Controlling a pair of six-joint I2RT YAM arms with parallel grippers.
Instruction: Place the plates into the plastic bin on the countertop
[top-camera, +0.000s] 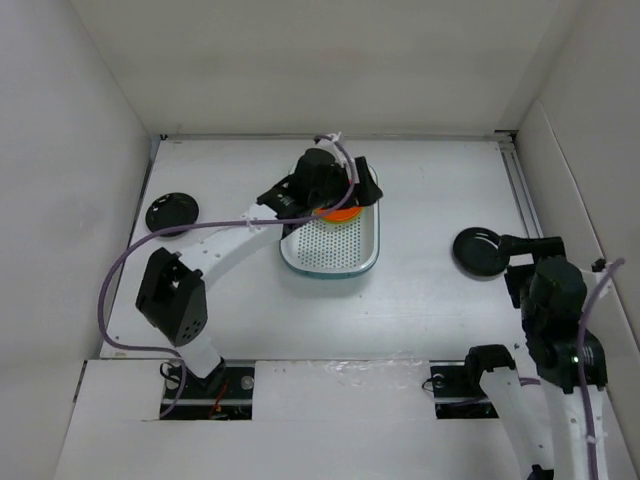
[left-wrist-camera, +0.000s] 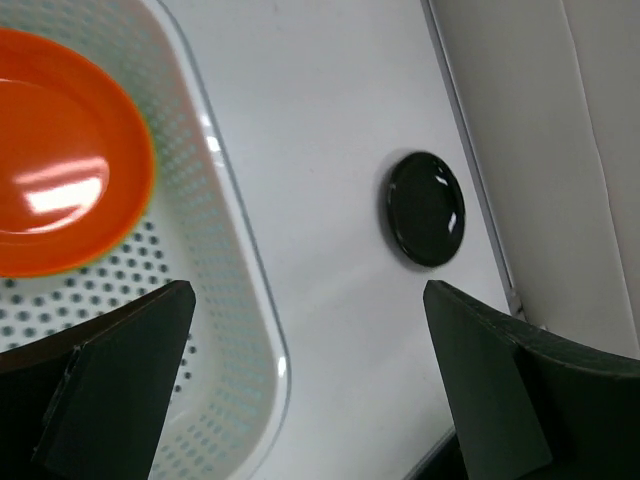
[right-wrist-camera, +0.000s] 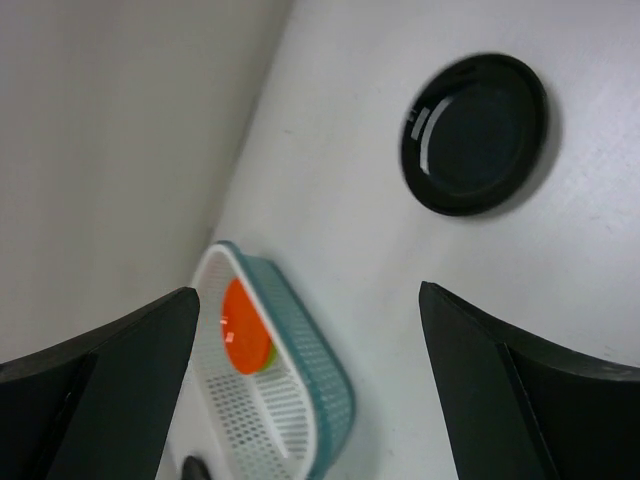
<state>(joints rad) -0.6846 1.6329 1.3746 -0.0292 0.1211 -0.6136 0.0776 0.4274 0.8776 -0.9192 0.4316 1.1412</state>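
Inside the plastic bin (top-camera: 352, 255), at its far end, an orange plate (top-camera: 343, 213) lies flat. The right wrist view shows a sliver of lime green (right-wrist-camera: 268, 352) under its edge, probably another plate beneath it, so the task looks partly done. How many plates are stacked there I cannot tell, since the left arm covers that end from above. Two plates lie outside on the countertop (top-camera: 420, 300): a left black plate (top-camera: 172, 212) well apart from the bin near the left wall, and a right black plate (top-camera: 480, 250) on the bin's other side. The left gripper (left-wrist-camera: 305, 295) hangs over the bin with its fingers spread and empty. The right gripper (right-wrist-camera: 305, 300), just as wide and empty, faces the right black plate, likely the next one to fetch.
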